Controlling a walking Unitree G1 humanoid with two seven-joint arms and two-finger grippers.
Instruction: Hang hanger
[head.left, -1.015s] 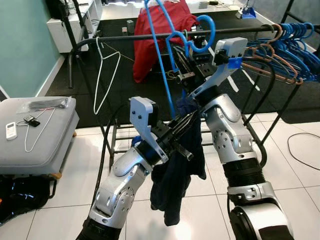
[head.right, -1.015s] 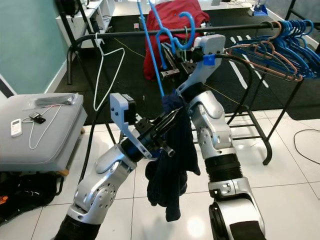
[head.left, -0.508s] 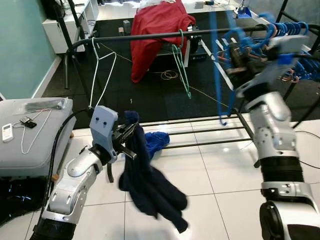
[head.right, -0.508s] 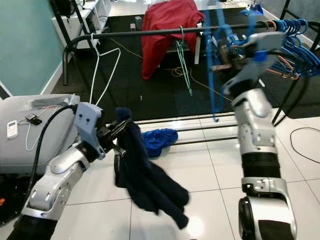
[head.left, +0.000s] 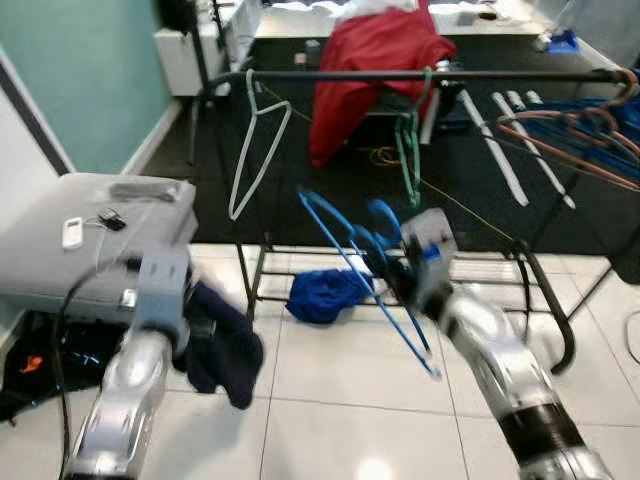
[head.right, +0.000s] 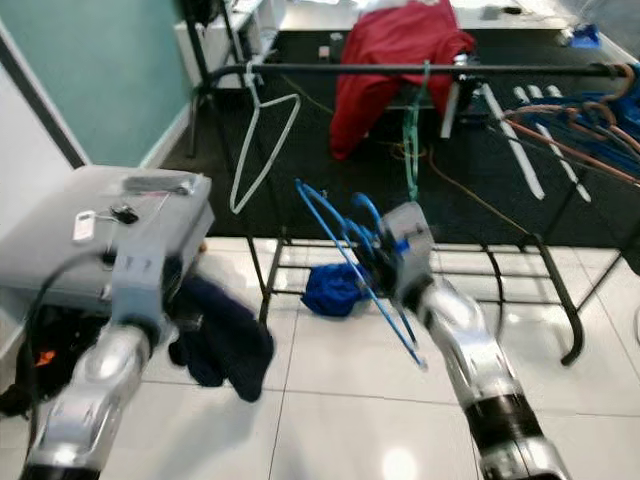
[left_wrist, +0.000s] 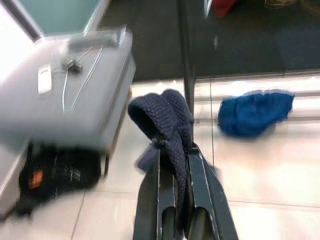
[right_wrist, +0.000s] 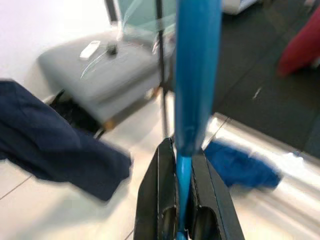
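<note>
Risk: the blue hanger (head.left: 365, 262), pinched only along one thin arm, could twist or slip from the right gripper (head.left: 392, 268) on the lift, because its long frame sticks out far to the side of the grip.
Second risk: its hook or trailing arm could snag the green hanger (head.left: 408, 148) or the lower bars of the clothes rail (head.left: 420, 75) on the way up.
Right gripper: fingers closed tight on the blue hanger's arm, seen along the fingers in the right wrist view (right_wrist: 186, 150).
Hanger's place: low in front of the rail, clamped in the gripper; the top bar lies well above and beyond it, not yet reached.
Left gripper: fingers (left_wrist: 175, 165) shut on a dark blue garment (left_wrist: 167, 117), hanging down beside the grey bench (head.left: 90, 215).
Floor: a bright blue cloth (head.left: 325, 293) lies under the rail, just beyond the hanger.
</note>
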